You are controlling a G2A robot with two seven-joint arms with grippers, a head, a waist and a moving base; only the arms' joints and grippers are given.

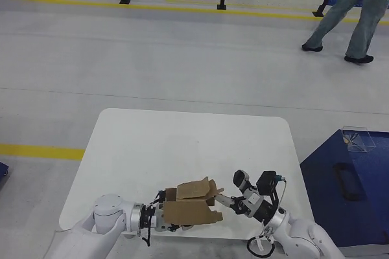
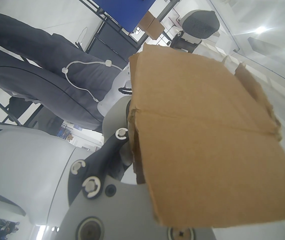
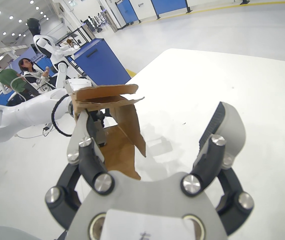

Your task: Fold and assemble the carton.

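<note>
A brown carton (image 1: 193, 202) is held above the near edge of the white table (image 1: 181, 142), partly unfolded, with one flap sticking up and a side panel hanging down. My left gripper (image 1: 164, 212) is at the carton's left end, shut on its wall. In the left wrist view a broad creased panel of the carton (image 2: 202, 131) lies against one of the fingers (image 2: 112, 148). My right gripper (image 3: 152, 126) is open just right of the carton (image 3: 122, 126), one finger beside its hanging flap. From above, the right gripper (image 1: 228, 192) sits at the carton's right end.
A blue cabinet (image 1: 350, 188) stands right of the table with a clear plastic box (image 1: 356, 138) on top. The far half of the table (image 3: 232, 81) is bare. Both arms are close to the table's near edge.
</note>
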